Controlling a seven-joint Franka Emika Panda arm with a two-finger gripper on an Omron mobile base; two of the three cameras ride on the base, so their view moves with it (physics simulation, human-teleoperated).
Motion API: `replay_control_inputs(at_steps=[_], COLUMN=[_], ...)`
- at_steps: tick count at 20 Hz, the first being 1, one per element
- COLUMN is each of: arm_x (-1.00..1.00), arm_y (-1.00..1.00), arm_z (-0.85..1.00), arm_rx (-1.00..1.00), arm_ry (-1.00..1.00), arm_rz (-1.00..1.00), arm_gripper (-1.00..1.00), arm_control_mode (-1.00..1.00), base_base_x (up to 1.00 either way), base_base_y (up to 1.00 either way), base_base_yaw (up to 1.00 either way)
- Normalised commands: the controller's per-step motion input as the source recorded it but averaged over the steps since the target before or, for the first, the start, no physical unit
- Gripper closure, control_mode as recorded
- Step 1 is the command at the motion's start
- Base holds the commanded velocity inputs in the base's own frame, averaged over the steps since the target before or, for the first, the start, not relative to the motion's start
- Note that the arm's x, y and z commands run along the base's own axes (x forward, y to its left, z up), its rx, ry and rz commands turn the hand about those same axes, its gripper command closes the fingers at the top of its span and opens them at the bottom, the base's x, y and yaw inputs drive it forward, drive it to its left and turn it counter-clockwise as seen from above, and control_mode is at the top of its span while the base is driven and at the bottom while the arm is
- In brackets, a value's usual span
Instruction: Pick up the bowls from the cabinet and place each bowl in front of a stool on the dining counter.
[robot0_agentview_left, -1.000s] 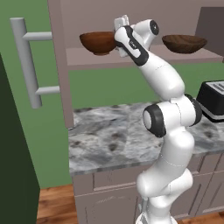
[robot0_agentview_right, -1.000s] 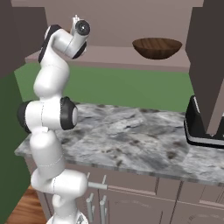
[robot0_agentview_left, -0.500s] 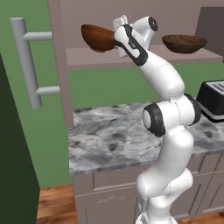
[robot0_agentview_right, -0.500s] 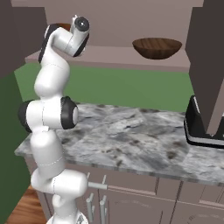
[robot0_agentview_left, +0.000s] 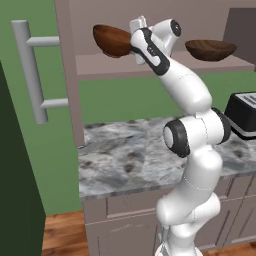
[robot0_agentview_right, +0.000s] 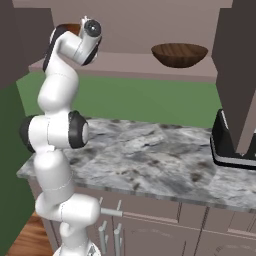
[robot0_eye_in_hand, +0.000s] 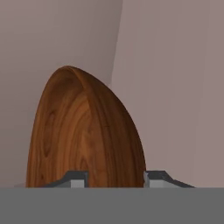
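Note:
My gripper (robot0_agentview_left: 134, 44) is shut on the rim of the deeper dark wooden bowl (robot0_agentview_left: 113, 40), which hangs tilted just above the shelf of the cabinet (robot0_agentview_left: 150, 67). In the hand view the bowl (robot0_eye_in_hand: 83, 131) stands on edge between my two fingertips (robot0_eye_in_hand: 77, 179), with my gripper (robot0_eye_in_hand: 114, 179) clamped across its rim. A sliver of this bowl (robot0_agentview_right: 67, 28) peeks out behind the arm in the right base view. The wider, shallower bowl (robot0_agentview_left: 210, 50) (robot0_agentview_right: 180, 54) rests upright on the same shelf, further right.
The cabinet door stands open at the left with its long grey bar handle (robot0_agentview_left: 31, 70). Below the shelf lies a marble worktop (robot0_agentview_left: 130, 160) with a black toaster (robot0_agentview_left: 245, 115) (robot0_agentview_right: 232, 145) at its right end. A taupe panel (robot0_agentview_right: 235, 65) hangs at the right.
My jaws have closed on the left bowl's rim. The bowl has come up off the shelf and tipped, and the hand has risen a little. The right bowl has not moved.

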Motion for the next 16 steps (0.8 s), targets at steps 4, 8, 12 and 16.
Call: replay_control_inputs(at_steps=[4, 8, 12, 16], arm_x=[-0.56, -0.84, -0.91, -0.94], arm_y=[-0.07, -0.19, -0.33, -0.40], arm_z=[0.00, 0.00, 0.00, 0.00], arm_rx=[-0.01, -0.07, -0.17, -0.20], arm_ry=[-0.20, -0.15, -0.04, 0.00], arm_rz=[0.00, 0.00, 0.00, 0.00], arm_gripper=[1.00, 1.00, 1.00, 1.00], arm_control_mode=[-1.00, -1.00, -1.00, -1.00], base_base_x=[0.00, 0.00, 0.00, 0.00], base_base_y=[0.00, 0.00, 0.00, 0.00], base_base_yaw=[0.00, 0.00, 0.00, 0.00])
